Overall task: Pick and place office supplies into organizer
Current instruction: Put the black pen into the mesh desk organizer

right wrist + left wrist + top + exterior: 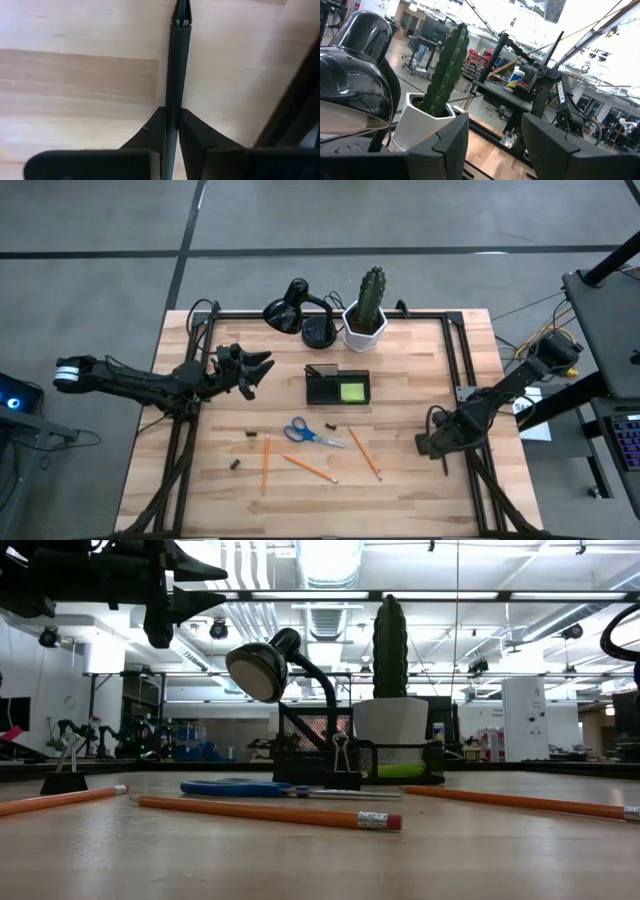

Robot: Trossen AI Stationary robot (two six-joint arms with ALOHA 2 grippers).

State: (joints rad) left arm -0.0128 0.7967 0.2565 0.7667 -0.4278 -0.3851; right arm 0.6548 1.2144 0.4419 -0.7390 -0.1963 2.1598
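My right gripper points down at the table's right side and is shut on a dark pen. My left gripper hangs open above the table's left part with nothing between its fingers. It also shows at the top left of the low view. The black organizer stands mid-table with a lime-green sticky pad in it. In front of it lie blue-handled scissors, three orange pencils and small dark clips. My right gripper pinches the pen's shaft between its two fingers, coming from above and pointing steeply down. The pen runs out ahead from between the fingers to its tapered end. It looks flat against the wooden table top.
A black desk lamp and a cactus in a white pot stand at the far edge behind the organizer. A black frame rail runs close beside the pen along the table's right side.
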